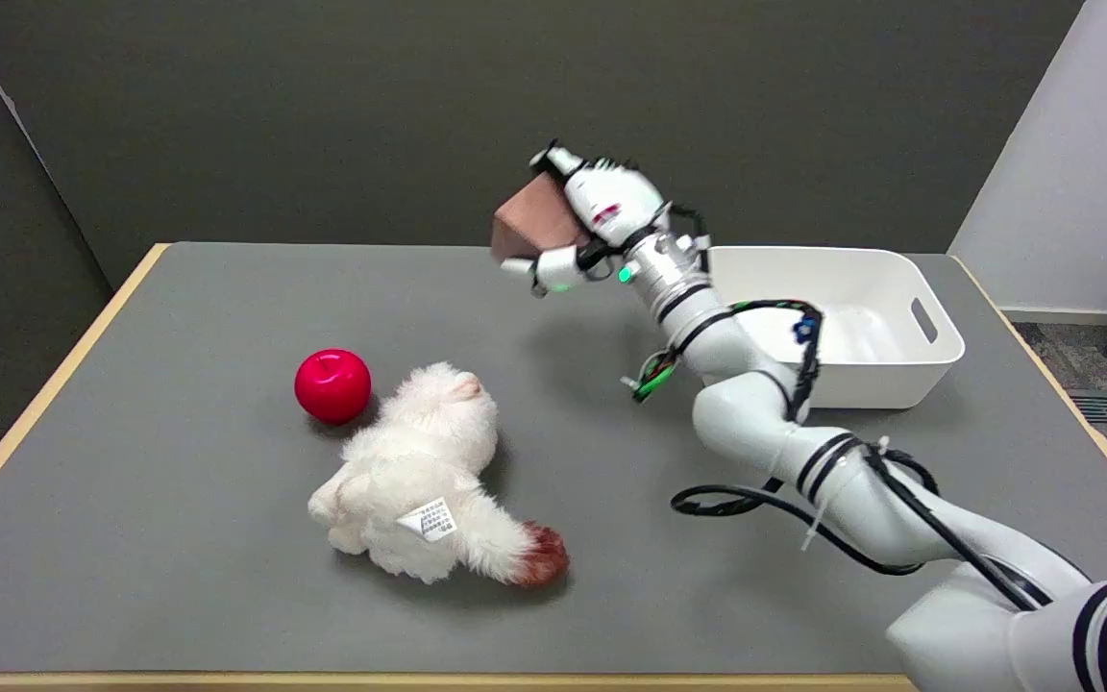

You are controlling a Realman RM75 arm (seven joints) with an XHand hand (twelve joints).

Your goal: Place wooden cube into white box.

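A dark grey wall stands behind a grey table (179, 577) with a pale wooden edge, and a lighter wall shows at the far right. Above the table's far middle, the right hand (602, 216) holds the wooden cube (532, 226) up in the air, well clear of the surface. The fingers (553, 272) are closed around the cube, one curled over its top and another under its lower edge, so the block is gripped from above and below; how firmly the far side is held cannot be told from this angle, since the hand hides it. The white box (938, 332) sits on the table's far right, open at the top, with its near left corner behind the forearm, and it looks empty as far as its floor shows. The cube hangs to the left of the box, not yet over it. Near the table's middle lie a red apple (332, 384) and a white plush toy (419, 476), just beside each other and well apart from the box. The lift seems done and the carry is the step in hand. The next move calls for swinging the hand to the right until the cube is above the box opening, lowering it past the rim, and only then spreading the fingers.
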